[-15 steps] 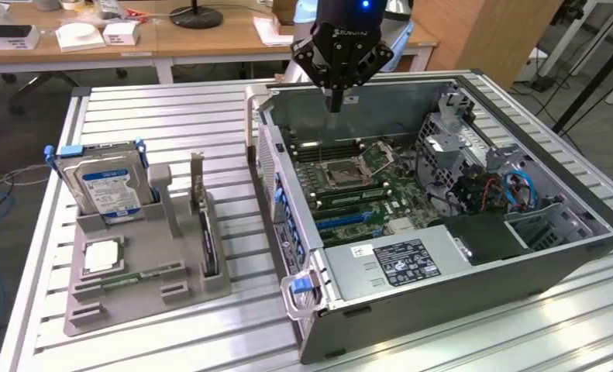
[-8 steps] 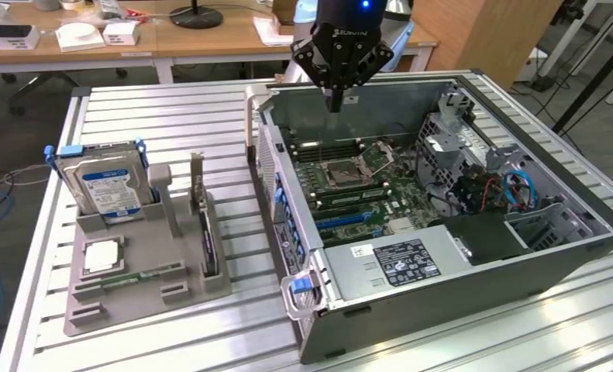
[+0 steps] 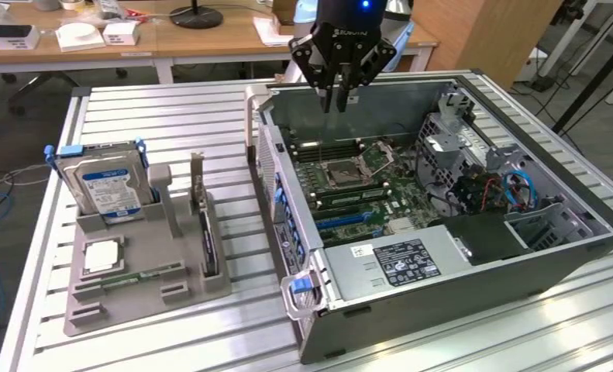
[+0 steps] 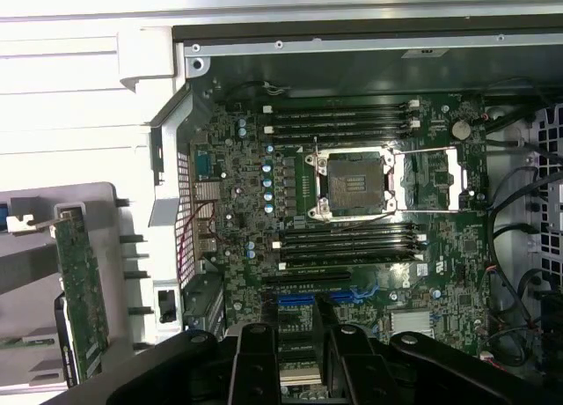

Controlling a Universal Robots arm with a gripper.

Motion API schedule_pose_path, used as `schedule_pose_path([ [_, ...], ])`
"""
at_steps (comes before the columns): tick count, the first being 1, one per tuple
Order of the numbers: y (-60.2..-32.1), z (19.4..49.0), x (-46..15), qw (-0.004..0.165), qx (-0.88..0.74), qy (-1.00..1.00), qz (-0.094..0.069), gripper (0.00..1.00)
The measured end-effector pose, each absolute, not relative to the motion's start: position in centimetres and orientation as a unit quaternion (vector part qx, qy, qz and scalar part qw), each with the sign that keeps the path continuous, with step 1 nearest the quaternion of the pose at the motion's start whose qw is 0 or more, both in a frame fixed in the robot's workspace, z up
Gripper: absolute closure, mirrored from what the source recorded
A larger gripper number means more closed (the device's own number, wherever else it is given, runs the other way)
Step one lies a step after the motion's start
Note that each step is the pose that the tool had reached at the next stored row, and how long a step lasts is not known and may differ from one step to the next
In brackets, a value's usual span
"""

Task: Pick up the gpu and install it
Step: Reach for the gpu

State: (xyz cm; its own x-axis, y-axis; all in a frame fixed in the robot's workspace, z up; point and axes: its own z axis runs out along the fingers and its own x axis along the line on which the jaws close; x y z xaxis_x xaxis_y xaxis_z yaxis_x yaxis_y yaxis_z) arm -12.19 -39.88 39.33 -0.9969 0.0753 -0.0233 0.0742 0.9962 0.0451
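While your gripper [image 3: 339, 107] hangs over the open computer case [image 3: 472, 267], above the back part of the motherboard [image 3: 348, 174], its two fingers [image 4: 255, 361] stand partly apart and hold nothing. You can see the board through the gap between them. The gpu [image 3: 204, 225] is not in the case. It stands on its thin edge in the gray holder [image 3: 172, 291] on the table [image 3: 182, 116], on the exterior view's left, near the hard drive [image 3: 105, 186], with its silver bracket at the far end. So the step in hand looks like the pick-up. To do it well, turn the fingers so one goes on each flat side of the card. Grab it near the middle of its top edge so it does not tip. Squeeze softly, because the card is thin. Pull it straight up out of its slot, and stay clear of the hard drive. For writing, the gripper body has white letters that may say Robotiq. The hard drive has a blue and white label, and the power box [image 3: 404, 260] has a black one, but their words are too small to read.
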Motion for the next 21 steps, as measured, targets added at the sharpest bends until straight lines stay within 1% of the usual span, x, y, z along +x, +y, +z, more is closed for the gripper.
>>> schedule_pose_path([
  [11, -39.9, 39.3, -12.4, 0.012, 0.037, 0.999, 0.022, 0.7],
  [21, -39.9, 39.2, -14.2, 0.013, 0.037, 0.999, 0.022, 0.7],
])
